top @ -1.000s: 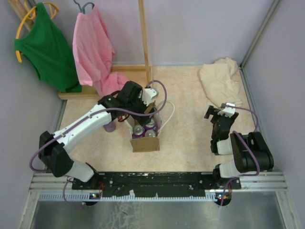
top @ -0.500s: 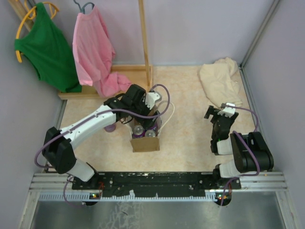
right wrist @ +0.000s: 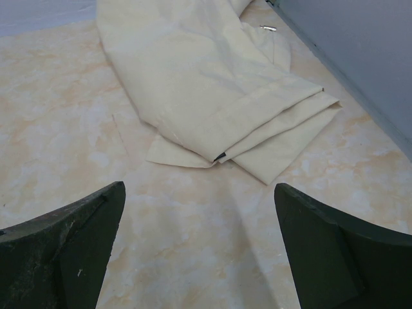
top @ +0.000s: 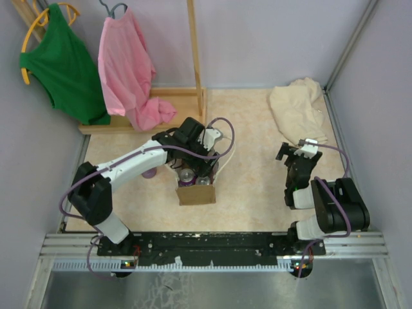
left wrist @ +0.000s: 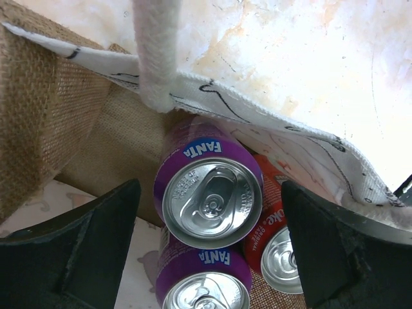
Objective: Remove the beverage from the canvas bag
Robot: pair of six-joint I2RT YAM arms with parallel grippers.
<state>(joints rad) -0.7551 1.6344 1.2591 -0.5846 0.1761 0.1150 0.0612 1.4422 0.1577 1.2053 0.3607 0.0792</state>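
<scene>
Left fingers (left wrist: 84, 251) spread wide, flanking without touching the purple Fanta can (left wrist: 209, 196). The can stands upright in the canvas bag (left wrist: 45, 116), beside a second purple can (left wrist: 203, 290) and a red can (left wrist: 277, 251). I hold the right fingers (right wrist: 64, 244) apart and empty above the surface (right wrist: 193, 212), near the cream cloth (right wrist: 206, 84).

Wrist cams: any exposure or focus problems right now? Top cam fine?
Left wrist: tabletop beyond the canvas bag is blown out, fingers nearly black, white handle near the lens soft, purple can top sharp. Right wrist: even light, cream cloth in focus, fingers dark. Top external: evenly lit, soft shadows only.
</scene>
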